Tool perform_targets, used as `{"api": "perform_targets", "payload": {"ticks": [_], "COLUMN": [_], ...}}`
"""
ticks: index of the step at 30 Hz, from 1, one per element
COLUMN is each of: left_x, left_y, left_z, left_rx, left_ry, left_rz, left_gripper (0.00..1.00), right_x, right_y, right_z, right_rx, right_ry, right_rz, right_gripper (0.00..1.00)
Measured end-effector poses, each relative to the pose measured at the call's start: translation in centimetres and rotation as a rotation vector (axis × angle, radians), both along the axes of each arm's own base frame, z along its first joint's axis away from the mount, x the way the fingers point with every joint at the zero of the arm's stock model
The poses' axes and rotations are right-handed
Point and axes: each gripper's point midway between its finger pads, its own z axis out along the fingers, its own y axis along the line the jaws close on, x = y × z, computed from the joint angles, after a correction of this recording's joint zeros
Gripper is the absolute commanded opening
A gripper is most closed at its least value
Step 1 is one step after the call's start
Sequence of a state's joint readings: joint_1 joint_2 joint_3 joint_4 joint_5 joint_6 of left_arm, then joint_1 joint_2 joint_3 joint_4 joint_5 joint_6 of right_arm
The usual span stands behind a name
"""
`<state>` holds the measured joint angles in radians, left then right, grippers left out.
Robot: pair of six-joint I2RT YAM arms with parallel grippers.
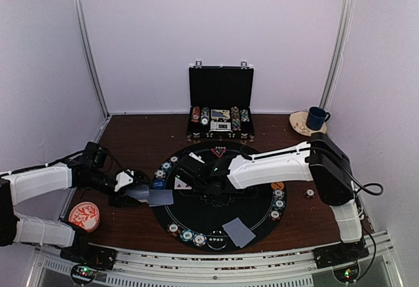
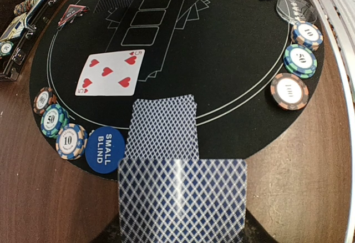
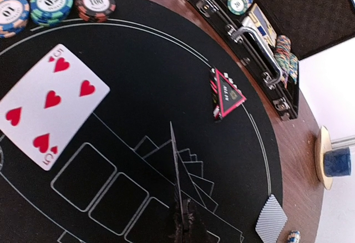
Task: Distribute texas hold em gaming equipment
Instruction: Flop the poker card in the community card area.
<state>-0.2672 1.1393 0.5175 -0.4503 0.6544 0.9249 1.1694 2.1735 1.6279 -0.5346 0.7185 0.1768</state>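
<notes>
My left gripper holds a grey-blue-backed card at the left rim of the black round mat; the card hides its fingers. A few stacked face-down cards lie just ahead, next to the blue SMALL BLIND disc and striped chips. My right gripper hovers over the mat's middle, shut on a card seen edge-on. A face-up five of hearts lies left of it. The red triangle marker sits at the mat's far edge. Another face-down card lies at the front.
The open black briefcase with chip rows stands behind the mat. A red-and-white dish lies front left. A blue cup on a saucer stands back right. An orange disc and chips line the mat's right rim.
</notes>
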Motion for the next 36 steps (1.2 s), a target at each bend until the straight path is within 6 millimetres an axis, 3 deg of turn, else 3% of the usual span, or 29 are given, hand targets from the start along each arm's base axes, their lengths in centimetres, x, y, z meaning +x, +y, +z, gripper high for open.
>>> {"api": "perform_targets", "payload": {"ticks": [6, 14, 36], "left_x": [0.0, 0.0, 0.0], "left_y": [0.0, 0.0, 0.0], "left_z": [0.0, -0.1, -0.2], "left_rx": [0.000, 0.001, 0.002], "left_ry": [0.000, 0.005, 0.006], "left_rz": [0.000, 0.000, 0.001], "left_gripper": [0.11, 0.11, 0.11], "right_x": [-0.5, -1.2, -1.7], "right_y": [2.4, 4.1, 4.2], "right_z": [-0.7, -2.7, -5.9], "right_rx": [0.060, 0.076, 0.031], "right_ry": [0.056, 0.117, 0.154], "right_rz": [0.104, 0.185, 0.305], "right_gripper": [0.00, 0.00, 0.00]}}
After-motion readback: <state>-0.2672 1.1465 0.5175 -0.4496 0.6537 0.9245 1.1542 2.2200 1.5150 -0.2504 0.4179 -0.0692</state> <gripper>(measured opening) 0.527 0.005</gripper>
